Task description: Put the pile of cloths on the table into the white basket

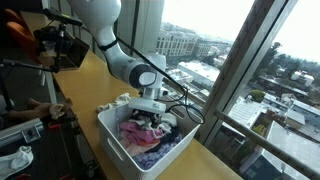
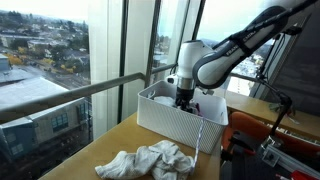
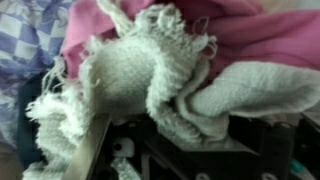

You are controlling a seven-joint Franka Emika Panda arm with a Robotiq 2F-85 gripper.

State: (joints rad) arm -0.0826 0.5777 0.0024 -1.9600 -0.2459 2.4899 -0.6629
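The white basket (image 1: 112, 138) (image 2: 165, 120) stands on the table (image 1: 92, 72) (image 2: 100, 150), with pink, blue and cream cloths (image 1: 145, 135) heaped inside. My gripper (image 1: 150, 112) (image 2: 185, 100) is lowered into the basket. In the wrist view a frayed cream cloth (image 3: 140, 80) lies loosely over and between the spread fingers of the gripper (image 3: 195, 140), on top of a pink cloth (image 3: 250, 35) and a lavender checked one (image 3: 25, 40). The jaws stand apart. A pile of white and cream cloths (image 2: 150, 160) lies on the table in front of the basket.
A tall window with a railing (image 2: 90, 85) runs along the table's far edge. A camera rig (image 1: 60, 45) stands at one end of the table. Red equipment and cables (image 2: 265, 135) sit beside the basket.
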